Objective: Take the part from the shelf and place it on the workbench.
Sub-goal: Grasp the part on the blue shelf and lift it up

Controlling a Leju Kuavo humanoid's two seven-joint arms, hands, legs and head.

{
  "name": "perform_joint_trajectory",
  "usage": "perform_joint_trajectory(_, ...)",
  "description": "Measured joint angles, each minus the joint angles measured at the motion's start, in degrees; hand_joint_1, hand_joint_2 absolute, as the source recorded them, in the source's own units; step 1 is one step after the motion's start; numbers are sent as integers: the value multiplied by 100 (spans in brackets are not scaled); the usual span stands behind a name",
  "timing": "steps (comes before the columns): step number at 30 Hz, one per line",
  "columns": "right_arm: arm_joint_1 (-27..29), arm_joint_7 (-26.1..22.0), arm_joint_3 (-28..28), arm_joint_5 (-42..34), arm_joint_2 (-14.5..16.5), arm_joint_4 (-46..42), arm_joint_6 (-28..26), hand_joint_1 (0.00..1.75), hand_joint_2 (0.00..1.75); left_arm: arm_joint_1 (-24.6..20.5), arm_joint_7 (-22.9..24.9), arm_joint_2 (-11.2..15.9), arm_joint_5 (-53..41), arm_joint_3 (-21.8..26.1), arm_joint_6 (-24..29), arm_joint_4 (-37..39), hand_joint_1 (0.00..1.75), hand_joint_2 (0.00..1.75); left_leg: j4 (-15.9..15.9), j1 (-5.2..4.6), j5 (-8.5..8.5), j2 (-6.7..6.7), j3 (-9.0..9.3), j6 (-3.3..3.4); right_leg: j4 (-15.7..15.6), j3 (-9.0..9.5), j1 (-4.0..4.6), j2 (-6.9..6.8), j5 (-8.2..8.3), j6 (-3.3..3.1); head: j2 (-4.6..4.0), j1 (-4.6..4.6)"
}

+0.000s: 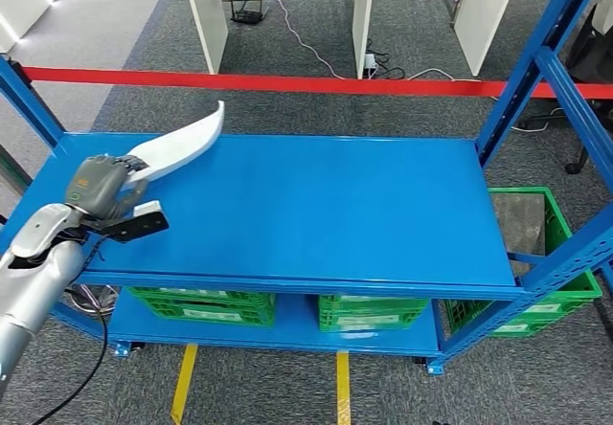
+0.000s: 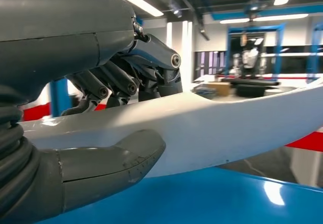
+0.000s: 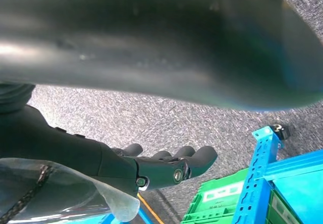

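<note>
The part (image 1: 184, 143) is a long, curved white blade-like piece. It lies over the left end of the blue shelf top (image 1: 326, 205), its pointed tip angled up toward the far edge. My left hand (image 1: 102, 186) grips its near end. In the left wrist view the dark fingers (image 2: 121, 82) wrap over the white part (image 2: 228, 128) and the thumb (image 2: 114, 158) presses from the other side, just above the blue surface (image 2: 209, 199). Whether the part touches the shelf I cannot tell. My right hand (image 3: 163, 166) hangs over the grey carpet with its fingers extended, holding nothing.
Green crates (image 1: 202, 305) (image 1: 373, 312) sit on the lower shelf, and another green crate (image 1: 542, 253) stands at the right end. Blue uprights (image 1: 534, 61) frame the right side. A red tape line (image 1: 289, 83) crosses the floor behind, with white table legs (image 1: 206, 13) beyond.
</note>
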Motion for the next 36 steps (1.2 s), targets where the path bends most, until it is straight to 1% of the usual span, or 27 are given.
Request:
perform_joint_trajectory(11,-1,0,0,2,1,0,-2,0,0,2,33,-181,-55,-569,27,-550,175,175,0,0,-1,0,-1,1,0,0,0,-1,0,0,0,0)
perform_joint_trajectory(18,0,-1,-3,-7,1,0,-4,0,0,3,20,-253,-72,-810,26,-791,175,175,0,0,-2,0,-1,3,0,0,-1,-1,-1,2,0,-1)
perform_joint_trajectory(23,4,-11,-55,-66,8,0,-19,0,0,46,32,-282,-82,-1164,-29,-1233,175,175,0,0,-5,0,-11,7,0,0,-3,-2,-3,4,0,1)
perform_joint_trajectory(28,21,-21,-108,-101,22,0,-27,0,0,179,138,-247,-105,-1463,-37,-1662,175,175,0,0,-7,0,-15,10,0,0,-6,-1,-5,7,0,1)
perform_joint_trajectory(32,32,-45,-139,-115,29,0,-39,0,0,276,180,-152,-101,-1545,10,-1846,175,175,-1,0,-8,0,-15,11,0,0,-6,-3,-9,11,0,-1)
perform_joint_trajectory(36,36,-166,-173,-182,31,0,-115,0,0,395,181,-63,-102,-1609,78,-1976,175,175,-1,0,-8,0,-15,11,0,0,-6,-3,-9,12,0,-1)
